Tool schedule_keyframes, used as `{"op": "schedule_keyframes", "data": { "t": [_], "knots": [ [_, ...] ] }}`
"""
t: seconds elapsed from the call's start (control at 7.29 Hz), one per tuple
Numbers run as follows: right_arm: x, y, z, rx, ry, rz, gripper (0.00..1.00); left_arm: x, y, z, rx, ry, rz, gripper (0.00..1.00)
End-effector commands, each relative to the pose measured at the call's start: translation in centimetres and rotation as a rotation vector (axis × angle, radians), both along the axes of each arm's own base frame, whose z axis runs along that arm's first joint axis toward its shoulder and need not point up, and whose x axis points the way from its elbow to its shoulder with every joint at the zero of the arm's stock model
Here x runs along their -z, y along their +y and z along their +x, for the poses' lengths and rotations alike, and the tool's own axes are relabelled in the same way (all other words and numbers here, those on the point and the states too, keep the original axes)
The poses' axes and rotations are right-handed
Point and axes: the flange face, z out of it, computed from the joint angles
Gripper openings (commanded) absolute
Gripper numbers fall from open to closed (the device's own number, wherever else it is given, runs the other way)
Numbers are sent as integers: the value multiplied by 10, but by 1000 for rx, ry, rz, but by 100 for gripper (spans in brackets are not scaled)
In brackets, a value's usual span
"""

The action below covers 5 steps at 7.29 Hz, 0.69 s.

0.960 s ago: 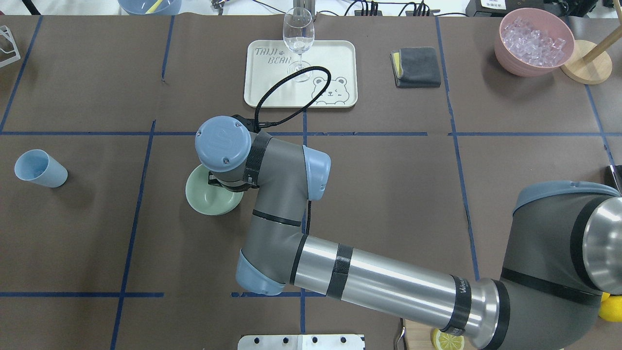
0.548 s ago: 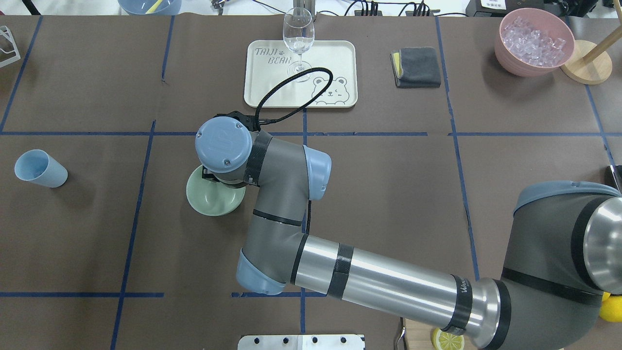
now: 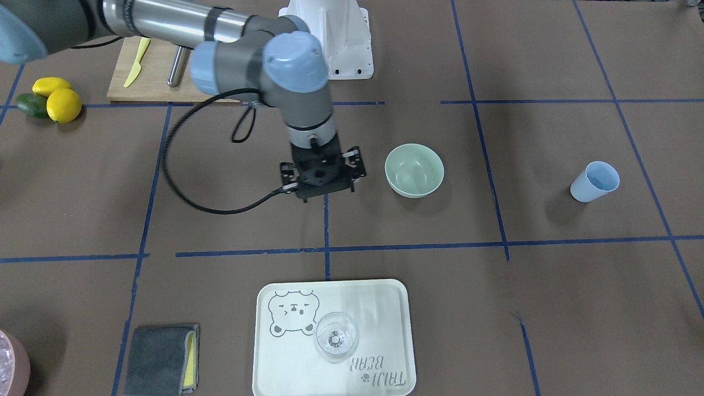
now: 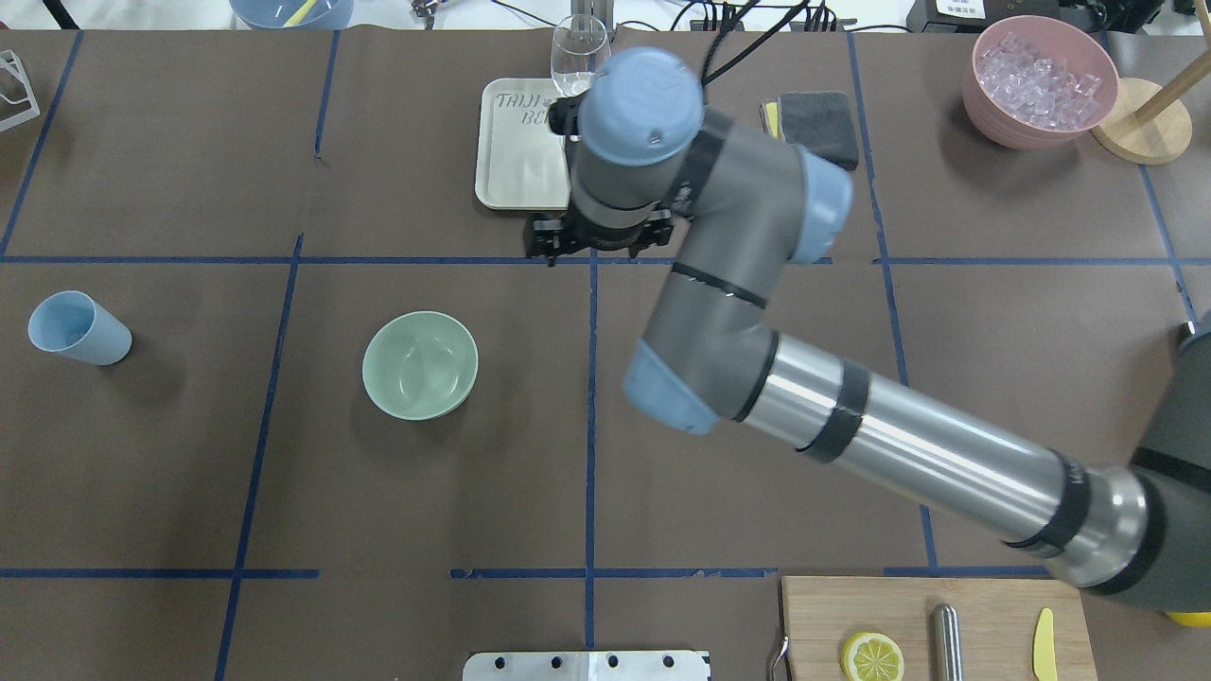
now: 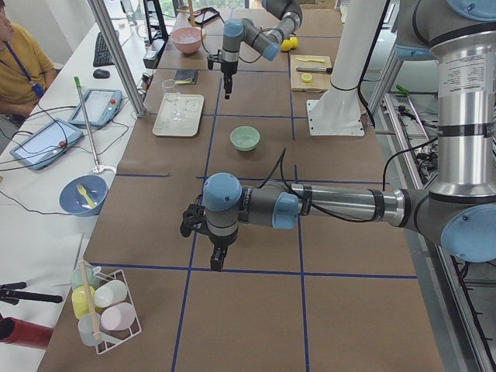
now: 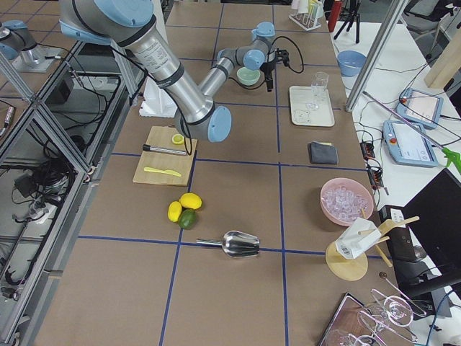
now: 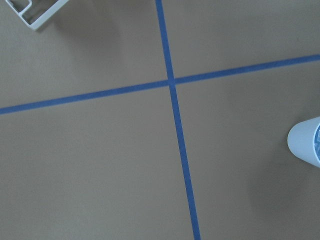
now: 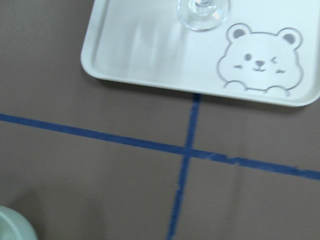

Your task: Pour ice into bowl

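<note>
Pulling off the bowl (image 4: 420,365), my right claw (image 3: 323,184) now hangs spread and empty by the far tray (image 4: 511,161); the bowl sits bare left of centre, ice (image 4: 1039,76) heaped far right, unfetched.

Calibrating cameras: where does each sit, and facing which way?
Front-facing: across the table, facing the robot; right arm, pale mint-green round bowl.
Overhead: behind the robot, looking down; right arm.
Exterior left: table's left end; left arm near, right far.
Exterior right: opposite end; right arm near.
Left wrist: down at blue tape, pale blue plastic cup; no body.
Right wrist: down at white bear-print tray; no body.
Front-facing and overhead share the bowl.
</note>
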Motion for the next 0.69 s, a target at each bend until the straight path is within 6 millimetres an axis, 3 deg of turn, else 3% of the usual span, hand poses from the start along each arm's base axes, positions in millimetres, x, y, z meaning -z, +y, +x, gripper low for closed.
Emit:
{"op": "schedule_keyframes", "data": {
  "t": [0.0,0.14,0.27,0.41,0.55],
  "knots": [
    [-76,-28,143,97,15,81,100,27,-16,2,-4,0,106,100],
    [-113,-40,189,140,35,121,100,41,-25,2,0,5,217,100],
    [-161,-52,246,164,52,123,100,59,-33,1,2,7,356,100],
    [-226,-57,318,169,74,108,100,75,-43,2,3,12,517,100],
    [-294,-42,373,210,125,127,100,89,-43,1,71,53,556,100]
  ]
}}
